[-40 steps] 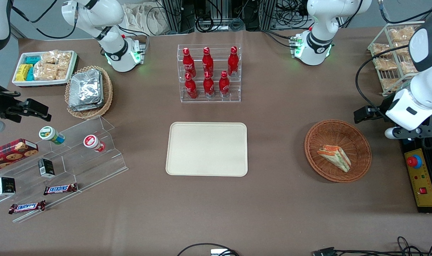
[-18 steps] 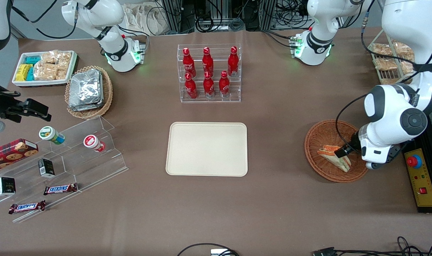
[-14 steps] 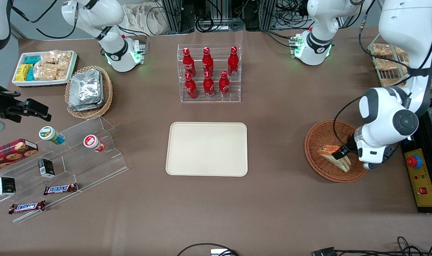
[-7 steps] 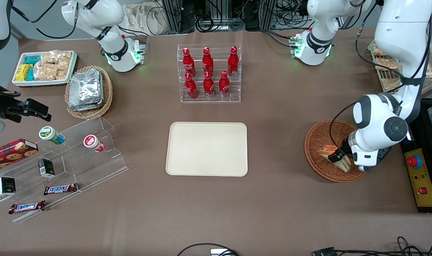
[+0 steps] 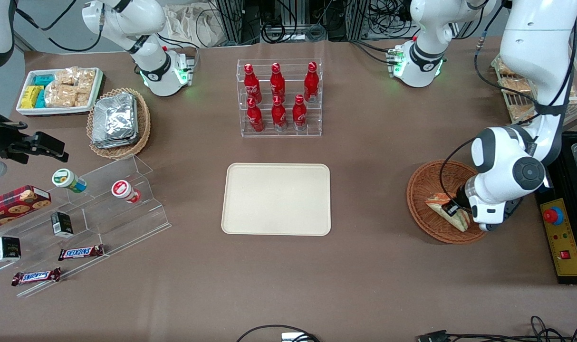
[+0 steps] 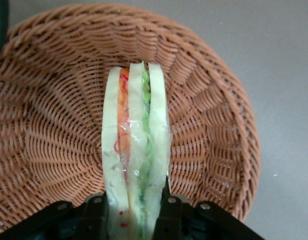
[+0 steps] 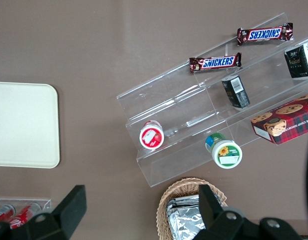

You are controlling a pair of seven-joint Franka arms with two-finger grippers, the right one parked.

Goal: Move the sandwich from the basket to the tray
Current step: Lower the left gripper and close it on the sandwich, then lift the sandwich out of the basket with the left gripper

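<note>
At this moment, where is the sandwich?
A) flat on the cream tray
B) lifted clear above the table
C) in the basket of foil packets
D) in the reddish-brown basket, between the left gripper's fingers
D: the wrist view shows the sandwich lying in the basket with the gripper astride its end; the tray holds nothing.

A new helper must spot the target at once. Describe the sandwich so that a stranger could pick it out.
Find the round reddish-brown wicker basket toward the working arm's end of the table, beside the flat cream-beige plastic tray. In it lies the clear-wrapped triangular sandwich, pale bread with orange and green filling, the left gripper closed on its sides. It is the only thing in that basket.
</note>
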